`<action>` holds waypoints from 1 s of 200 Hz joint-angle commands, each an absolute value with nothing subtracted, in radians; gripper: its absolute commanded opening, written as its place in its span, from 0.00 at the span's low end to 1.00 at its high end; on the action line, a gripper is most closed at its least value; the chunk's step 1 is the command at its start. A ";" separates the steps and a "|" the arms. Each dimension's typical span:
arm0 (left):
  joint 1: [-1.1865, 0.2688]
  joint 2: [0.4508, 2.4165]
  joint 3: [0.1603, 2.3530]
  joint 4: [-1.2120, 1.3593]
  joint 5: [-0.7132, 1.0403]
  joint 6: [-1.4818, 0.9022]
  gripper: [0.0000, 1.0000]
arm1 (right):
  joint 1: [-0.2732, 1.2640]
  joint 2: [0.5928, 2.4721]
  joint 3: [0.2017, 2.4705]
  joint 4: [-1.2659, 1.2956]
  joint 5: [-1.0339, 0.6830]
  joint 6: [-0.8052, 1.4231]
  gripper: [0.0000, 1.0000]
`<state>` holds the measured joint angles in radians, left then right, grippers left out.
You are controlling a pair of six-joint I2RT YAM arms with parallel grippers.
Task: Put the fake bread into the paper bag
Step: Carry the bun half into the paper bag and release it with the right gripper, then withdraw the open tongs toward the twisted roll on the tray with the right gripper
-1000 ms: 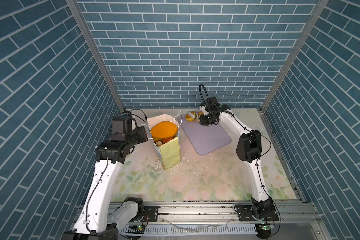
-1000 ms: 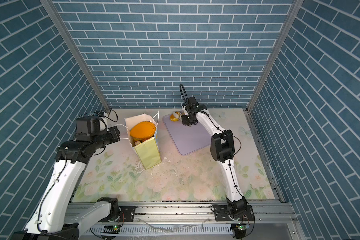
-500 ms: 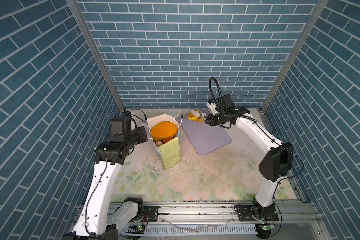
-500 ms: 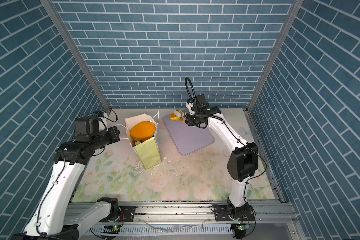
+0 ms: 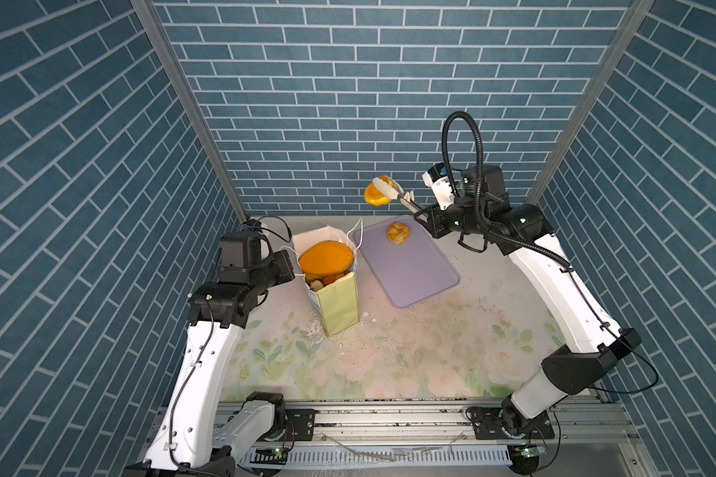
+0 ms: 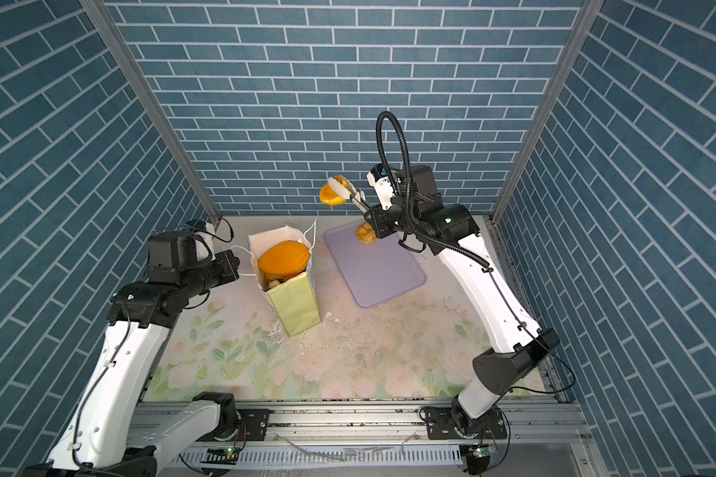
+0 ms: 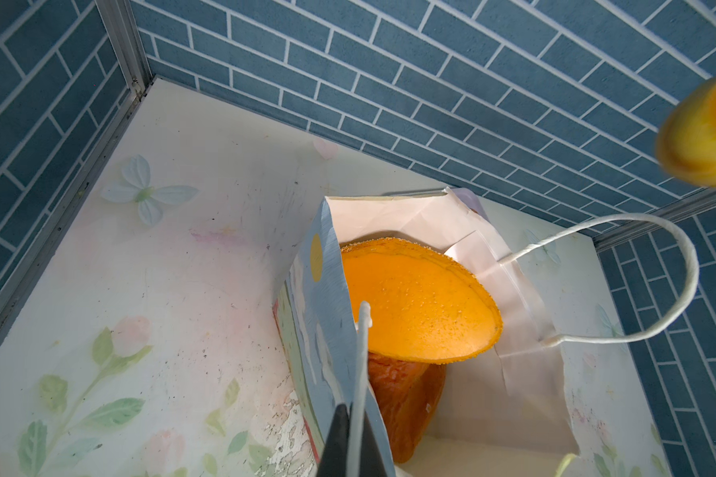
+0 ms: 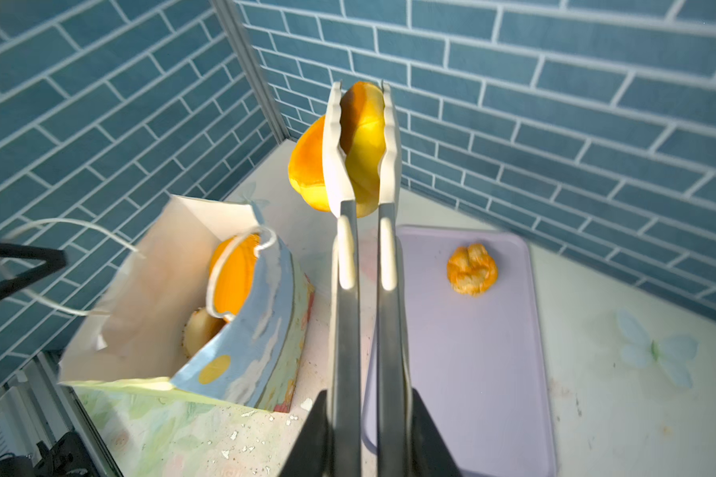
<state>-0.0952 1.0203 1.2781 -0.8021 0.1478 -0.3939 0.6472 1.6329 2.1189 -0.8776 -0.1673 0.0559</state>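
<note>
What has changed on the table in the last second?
The right gripper, shut on the tongs, has raised the clamped orange bun high above the far end of the lavender tray. Unchanged: the left gripper pinching the cord handle of the paper bag, and one pastry on the tray.

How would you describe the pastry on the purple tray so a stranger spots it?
Find the lavender tray beside the paper bag. Near its far edge lies a small knobbly golden bun, the only bread on it; the smoother bun hangs in the tongs.
</note>
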 commanded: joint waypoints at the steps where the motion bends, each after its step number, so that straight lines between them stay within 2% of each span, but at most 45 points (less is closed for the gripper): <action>1: -0.097 1.016 1.274 -0.788 0.161 -0.399 0.00 | 0.729 1.677 2.250 -0.952 -0.148 -0.063 0.09; 40: -0.098 1.016 1.276 -0.796 0.161 -0.400 0.00 | 0.856 1.718 2.266 -0.978 -0.145 -0.172 0.10; 82: -0.098 1.012 1.274 -0.795 0.161 -0.400 0.00 | 0.927 1.782 2.261 -1.042 -0.130 -0.205 0.12; 115: -0.098 1.014 1.274 -0.792 0.165 -0.400 0.00 | 0.943 1.821 2.280 -1.055 -0.118 -0.207 0.24; 138: -0.098 1.012 1.275 -0.793 0.163 -0.400 0.00 | 0.945 1.828 2.297 -1.042 -0.099 -0.200 0.40; 165: -0.098 1.007 1.270 -0.796 0.162 -0.399 0.00 | 0.944 1.830 2.326 -1.035 -0.041 -0.200 0.46; 200: -0.098 1.006 1.270 -0.798 0.159 -0.398 0.00 | 0.934 1.832 2.370 -1.017 0.010 -0.182 0.45</action>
<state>-0.0952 1.0199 1.2781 -0.8021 0.1585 -0.3965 0.9417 1.8431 2.3173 -1.0672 -0.0448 -0.1734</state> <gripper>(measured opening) 0.049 0.457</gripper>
